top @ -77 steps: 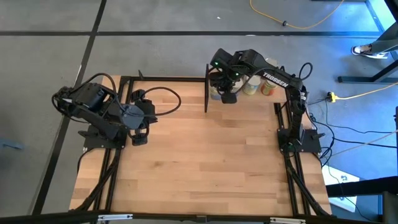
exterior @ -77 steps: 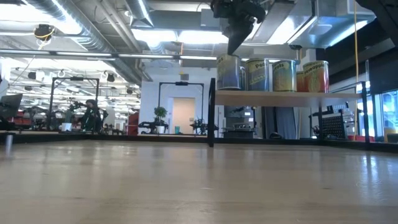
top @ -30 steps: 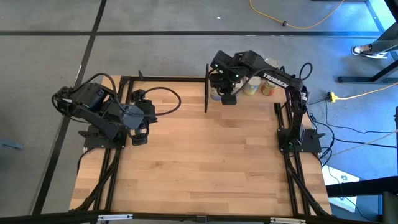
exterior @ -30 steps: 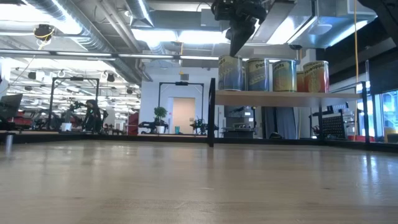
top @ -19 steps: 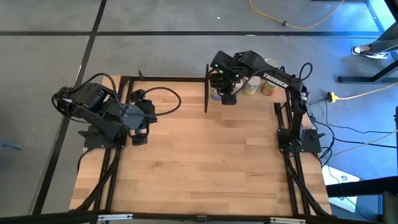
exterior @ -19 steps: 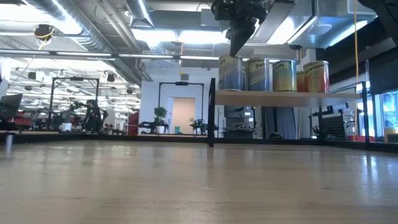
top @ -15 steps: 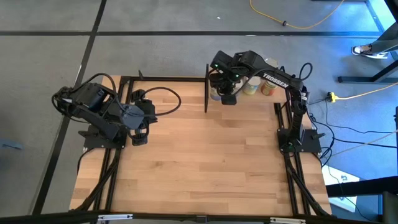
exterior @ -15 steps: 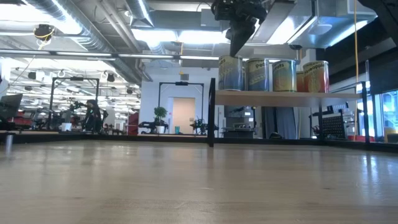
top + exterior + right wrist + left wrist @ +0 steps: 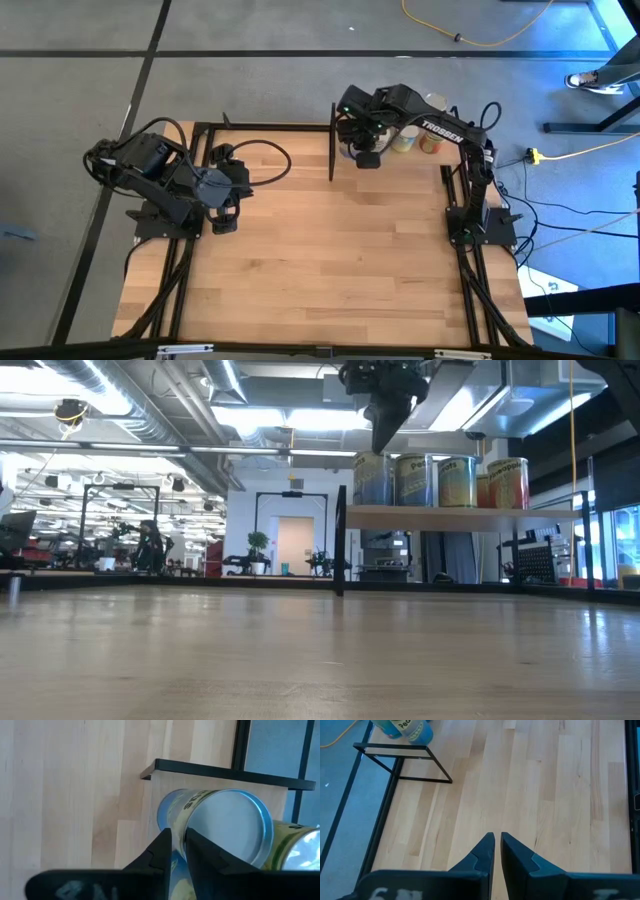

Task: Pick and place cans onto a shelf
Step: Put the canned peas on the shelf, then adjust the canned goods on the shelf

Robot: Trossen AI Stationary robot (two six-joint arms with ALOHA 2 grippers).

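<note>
Several cans stand upright in a row on the shelf at the table's far right: a blue can at the left end, two yellow-green ones and an orange one. My right gripper points down right over the blue can's top. Its fingers are open by a narrow slit at the can's left rim. My left gripper waits shut above the table's left side. My right gripper comes from above, its fingertips at the blue can's top rim. I cannot tell whether they touch it. The can stands upright on the shelf on its own base.
The shelf's black posts rise at the far edge. The left wrist view shows the shelf's black side frame standing upright on the tabletop. Bare wooden tabletop spreads between the two arms and toward the near edge.
My right gripper has tipped a little toward the table's right edge above the blue can, staying at the same height.
</note>
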